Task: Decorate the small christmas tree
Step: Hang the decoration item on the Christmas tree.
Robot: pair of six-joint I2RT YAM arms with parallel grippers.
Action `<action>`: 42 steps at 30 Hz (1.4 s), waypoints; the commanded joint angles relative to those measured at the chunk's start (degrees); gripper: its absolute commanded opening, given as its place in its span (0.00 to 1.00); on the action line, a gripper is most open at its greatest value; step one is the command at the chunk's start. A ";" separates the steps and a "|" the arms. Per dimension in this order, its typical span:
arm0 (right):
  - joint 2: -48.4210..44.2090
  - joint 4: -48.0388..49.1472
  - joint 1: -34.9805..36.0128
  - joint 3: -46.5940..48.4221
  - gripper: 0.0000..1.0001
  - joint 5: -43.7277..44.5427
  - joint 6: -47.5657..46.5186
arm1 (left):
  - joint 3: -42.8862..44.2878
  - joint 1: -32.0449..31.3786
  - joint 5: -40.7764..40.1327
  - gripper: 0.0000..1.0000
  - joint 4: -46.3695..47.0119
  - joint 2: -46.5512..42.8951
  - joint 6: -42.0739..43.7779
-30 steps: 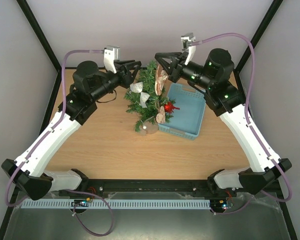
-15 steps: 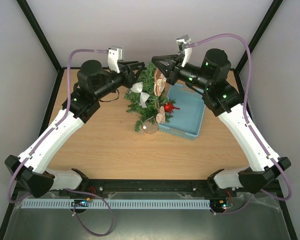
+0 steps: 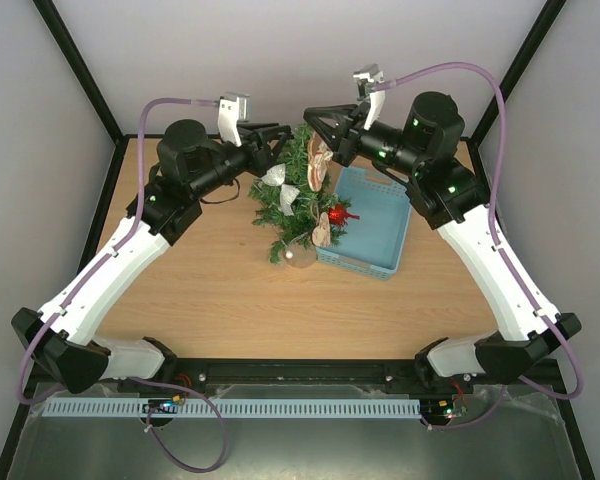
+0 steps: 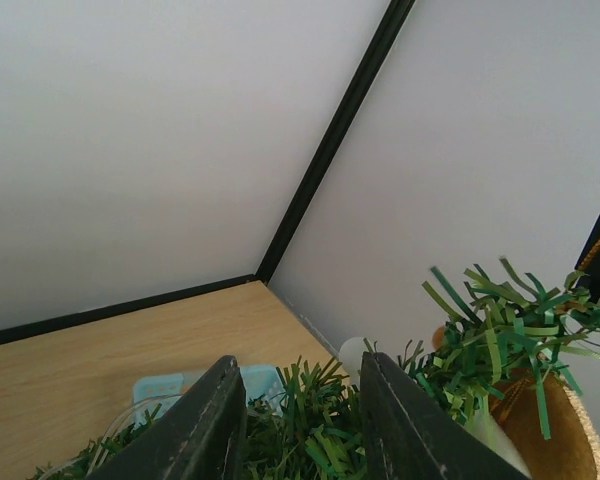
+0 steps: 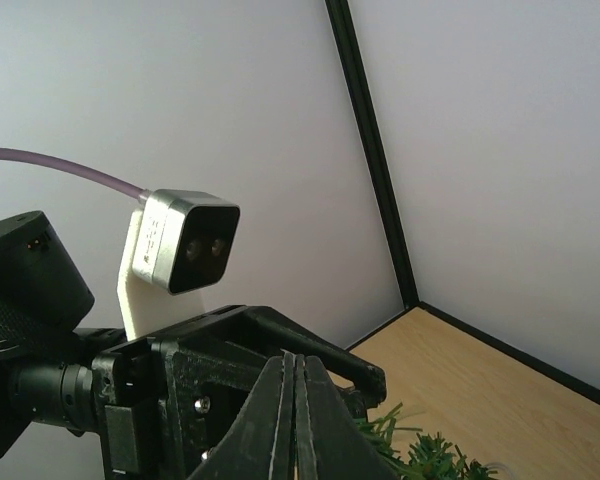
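The small christmas tree (image 3: pixel 292 205) stands mid-table on its clear base, carrying silver bows (image 3: pixel 280 185), a red ball (image 3: pixel 336 214) and a tan ornament low on its right side. My left gripper (image 3: pixel 278 140) is at the tree's top from the left. In the left wrist view its fingers (image 4: pixel 298 362) are closed part-way on green bristles (image 4: pixel 310 420). My right gripper (image 3: pixel 313 118) is shut just above the treetop, with a brownish ornament (image 3: pixel 320 165) hanging under it. That ornament (image 4: pixel 565 440) shows a gold cord running up to the right fingers. The shut tips (image 5: pixel 293 357) face the left wrist.
A light blue basket (image 3: pixel 375 225) lies right of the tree, touching its base, with its corner (image 4: pixel 180 385) seen past the left finger. The left wrist camera (image 5: pixel 185 245) is close in front of the right gripper. Black frame posts stand at the back corners.
The left arm has moved slightly right, its gripper still at the treetop. The right gripper and the hanging ornament have shifted slightly left. The tree has stayed put.
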 commanded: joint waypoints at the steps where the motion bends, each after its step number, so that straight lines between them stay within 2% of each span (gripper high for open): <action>1: 0.40 -0.56 0.55 2.52 0.02 -0.36 -0.16 | -0.52 0.29 1.19 0.33 1.94 0.23 -0.08; 19: 2.01 -5.77 1.49 3.80 0.02 3.20 -0.60 | -1.18 0.28 1.10 0.33 2.03 -0.56 -0.01; 21: 1.75 -6.18 1.45 3.76 0.04 3.92 -0.71 | -1.20 0.30 1.10 0.34 2.02 -0.64 -0.01; 25: 1.06 -7.79 1.45 3.67 0.17 5.93 -1.57 | -1.21 0.29 1.10 0.34 2.02 -0.86 0.01; 27: 0.70 -8.54 1.45 3.56 0.19 6.80 -2.03 | -1.32 0.23 1.06 0.34 2.09 -1.00 0.08; 32: 0.07 -9.60 1.45 3.34 0.21 7.87 -2.31 | -1.45 0.28 0.85 0.34 2.13 -1.21 0.08; 42: 0.00 -5.22 1.45 4.46 0.20 9.32 -1.50 | -2.28 0.27 0.86 0.34 2.46 -1.74 -0.27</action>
